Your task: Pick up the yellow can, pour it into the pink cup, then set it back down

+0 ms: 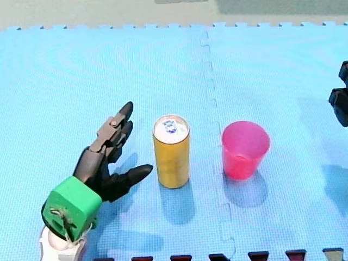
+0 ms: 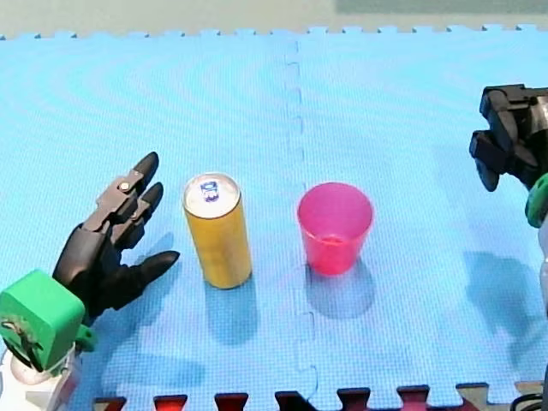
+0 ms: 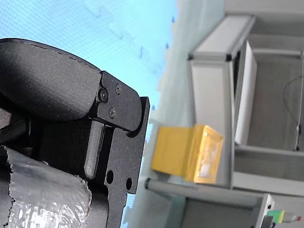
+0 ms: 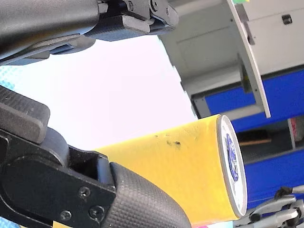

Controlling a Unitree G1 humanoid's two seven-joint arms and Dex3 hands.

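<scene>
The yellow can (image 1: 172,155) stands upright on the blue foam mat (image 1: 163,65), near the front middle, its silver top facing up. The pink cup (image 1: 244,149) stands upright a short way to the can's right and looks hollow inside. My left hand (image 1: 138,138) is open just left of the can, thumb pointing toward its base, a small gap between them. In the second wrist view the can (image 4: 175,175) shows very close, between black fingers (image 4: 137,204). My right hand (image 2: 507,133) hovers at the far right edge with curled fingers, well away from the cup.
The mat's jigsaw seam (image 1: 213,98) runs front to back between can and cup. Its toothed front edge (image 1: 217,256) lies close to the can. A yellow box (image 3: 187,153) on grey shelving shows in the first wrist view.
</scene>
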